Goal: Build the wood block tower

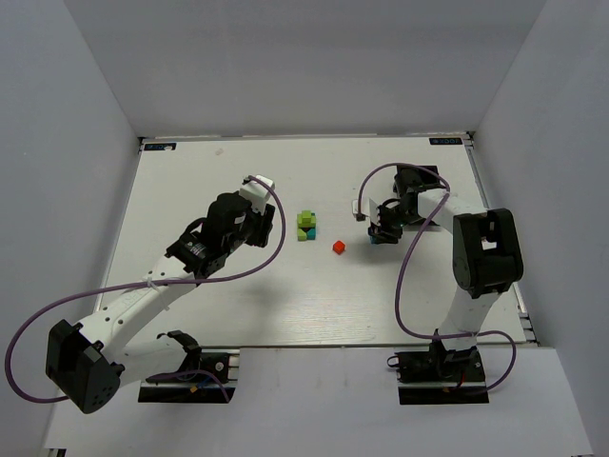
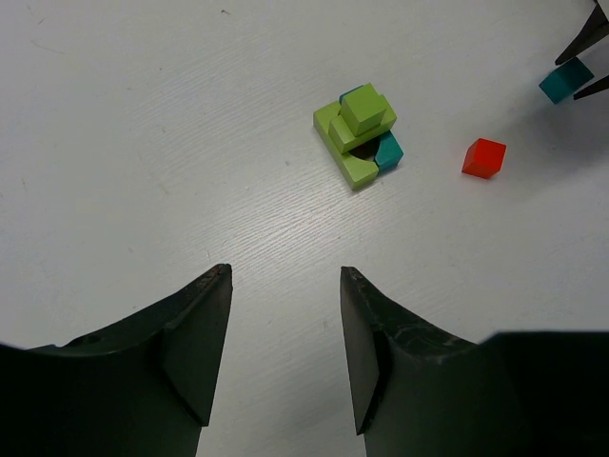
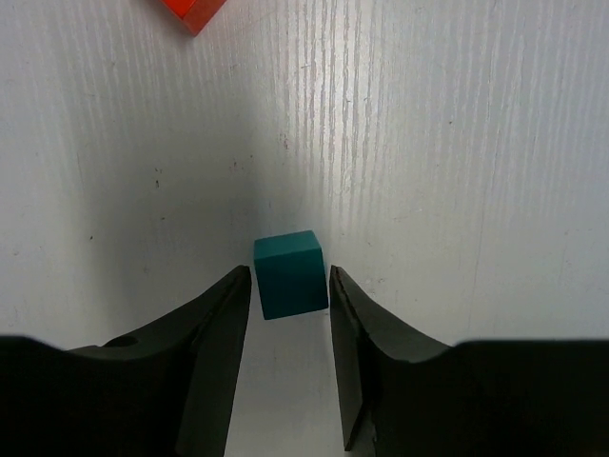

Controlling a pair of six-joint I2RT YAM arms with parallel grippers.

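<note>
My right gripper (image 3: 288, 278) has a teal cube (image 3: 288, 259) between its fingers; I cannot tell if they press it. The left gripper (image 2: 285, 286) stands apart, empty. Ahead of it, well apart, is the wood block tower (image 2: 360, 133), its teal cubes half hidden under green ones. A red cube (image 2: 483, 158) lies between the tower and the right gripper, on the white worktop (image 1: 238, 305).

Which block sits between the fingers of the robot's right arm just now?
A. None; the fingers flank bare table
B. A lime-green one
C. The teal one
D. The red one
C: in the right wrist view the teal cube sits right between the fingers of the right gripper, while the red cube lies apart at the far edge of that view.
</note>
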